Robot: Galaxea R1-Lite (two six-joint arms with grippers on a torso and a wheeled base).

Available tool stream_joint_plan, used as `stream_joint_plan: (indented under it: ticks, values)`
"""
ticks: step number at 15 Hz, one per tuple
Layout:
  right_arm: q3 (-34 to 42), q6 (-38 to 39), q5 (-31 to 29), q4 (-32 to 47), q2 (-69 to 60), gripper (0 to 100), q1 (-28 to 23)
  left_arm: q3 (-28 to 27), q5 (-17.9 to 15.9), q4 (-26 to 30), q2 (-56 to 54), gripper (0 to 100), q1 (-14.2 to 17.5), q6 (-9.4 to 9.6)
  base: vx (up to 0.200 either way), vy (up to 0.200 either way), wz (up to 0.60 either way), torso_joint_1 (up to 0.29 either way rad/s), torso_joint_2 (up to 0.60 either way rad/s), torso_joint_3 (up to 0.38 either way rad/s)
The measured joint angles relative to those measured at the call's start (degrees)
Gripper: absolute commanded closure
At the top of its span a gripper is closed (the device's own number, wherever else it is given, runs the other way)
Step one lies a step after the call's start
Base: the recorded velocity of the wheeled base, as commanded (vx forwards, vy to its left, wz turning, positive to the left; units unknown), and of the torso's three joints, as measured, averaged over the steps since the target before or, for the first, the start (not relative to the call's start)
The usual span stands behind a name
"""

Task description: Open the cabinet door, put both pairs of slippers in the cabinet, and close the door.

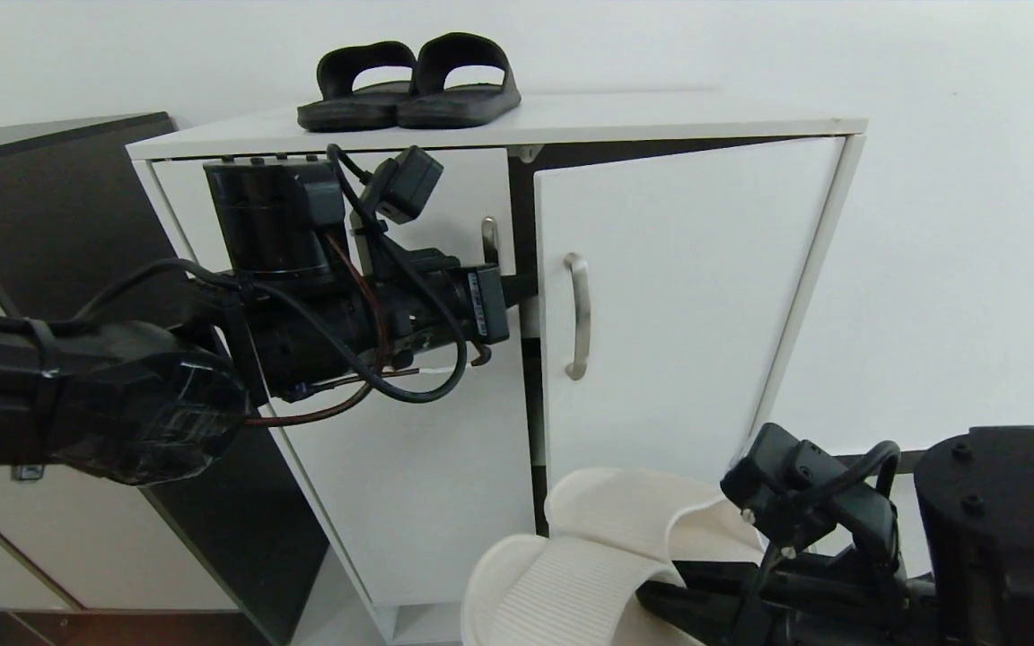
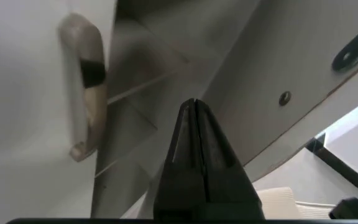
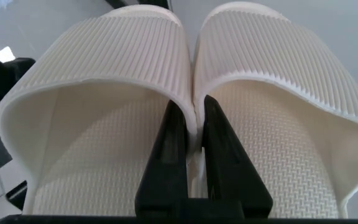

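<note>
White wall stands behind your white cabinet (image 1: 661,112), with the black slippers (image 1: 409,82) on its top. You see the right door (image 1: 679,296) slightly ajar. Your left tool (image 1: 521,289), fingers pressed together, sits at the gap between the doors. Your right tool (image 3: 194,134) pinches the cream slippers (image 1: 589,556) together, low before the cabinet.

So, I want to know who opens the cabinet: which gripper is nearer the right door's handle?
Left. The left gripper sits at the gap between the doors, just beside the handle; the right gripper is low in front, holding the white slippers.
</note>
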Motion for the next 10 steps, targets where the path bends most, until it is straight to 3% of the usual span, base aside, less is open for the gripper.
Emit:
stream_joint_plan:
  ticks: [2,5,10]
  values:
    - [-0.4,1.8,-0.1,2.7,0.1,100,1.6,0.0,0.0,-0.1,0.7,100,-0.1,-0.05,-0.200,0.000,0.00,0.005,0.00,0.000]
    - [-0.8,3.6,-0.1,4.8,-0.1,100,6.4,1.6,0.2,-1.7,0.8,100,-2.0,-1.58,-0.200,0.000,0.00,-0.001,0.00,0.004]
    - [-0.9,3.8,-2.6,4.7,-1.2,100,11.7,4.8,2.6,-5.3,-1.2,100,-11.6,-1.91,-0.200,0.000,0.00,0.000,0.00,0.001]
